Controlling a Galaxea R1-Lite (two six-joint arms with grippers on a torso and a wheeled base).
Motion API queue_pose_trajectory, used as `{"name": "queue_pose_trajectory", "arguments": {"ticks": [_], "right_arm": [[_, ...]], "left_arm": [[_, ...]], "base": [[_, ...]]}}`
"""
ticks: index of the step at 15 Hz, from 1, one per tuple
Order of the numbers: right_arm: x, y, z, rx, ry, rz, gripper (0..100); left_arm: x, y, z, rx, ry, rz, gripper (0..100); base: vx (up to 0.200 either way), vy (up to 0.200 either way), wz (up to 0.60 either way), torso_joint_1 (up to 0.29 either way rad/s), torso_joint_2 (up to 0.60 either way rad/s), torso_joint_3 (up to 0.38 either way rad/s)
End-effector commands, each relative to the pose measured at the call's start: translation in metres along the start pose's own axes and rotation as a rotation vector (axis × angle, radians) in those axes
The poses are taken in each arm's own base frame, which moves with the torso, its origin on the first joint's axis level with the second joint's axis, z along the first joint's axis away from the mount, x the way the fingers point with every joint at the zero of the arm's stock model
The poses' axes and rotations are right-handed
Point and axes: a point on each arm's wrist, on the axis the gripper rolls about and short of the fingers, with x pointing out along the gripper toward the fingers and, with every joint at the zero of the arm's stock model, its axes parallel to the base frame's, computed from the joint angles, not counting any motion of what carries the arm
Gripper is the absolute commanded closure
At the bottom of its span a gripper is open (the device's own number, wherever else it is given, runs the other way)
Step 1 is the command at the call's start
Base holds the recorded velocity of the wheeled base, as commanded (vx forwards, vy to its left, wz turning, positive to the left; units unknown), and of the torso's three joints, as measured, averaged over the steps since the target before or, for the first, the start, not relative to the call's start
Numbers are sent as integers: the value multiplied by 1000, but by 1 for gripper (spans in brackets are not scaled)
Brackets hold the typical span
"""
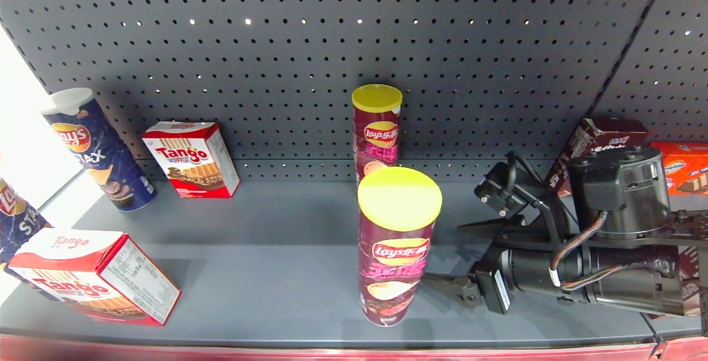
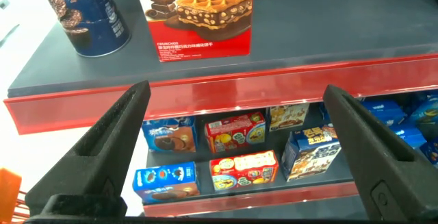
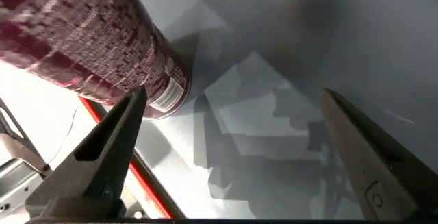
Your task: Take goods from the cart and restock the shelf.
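Matt metal shelf [image 1: 249,272], glossy chip can [image 1: 394,261]

Maroon chip cans [image 1: 394,272] with yellow lids [image 1: 399,198], grey perforated back panel [image 1: 332,29], red-and-white wafer boxes [image 1: 191,159], navy chip can [image 1: 102,153], white lid [image 1: 66,100]

My right arm [image 1: 603,275] is lying roughly level, coming in from my right. My right claw [image 1: 442,253] is pointing toward my left, fingers gaping wide. My left claw [image 2: 236,155] is likewise standing wide open, fingers well apart.
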Motion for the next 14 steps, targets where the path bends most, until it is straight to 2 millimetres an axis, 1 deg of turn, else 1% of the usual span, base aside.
{"name": "queue_pose_trajectory", "arguments": {"ticks": [1,11,14], "right_arm": [[3,0,0,0,6,2,0],[4,3,0,-5,7,13,0],[7,3,0,-6,10,15,0]], "left_arm": [[0,0,0,0,1,0,0],[0,0,0,0,1,0,0],[0,0,0,0,1,0,0]], "base": [[0,0,0,0,0,0],[0,0,0,0,0,0],[0,0,0,0,0,0]]}}
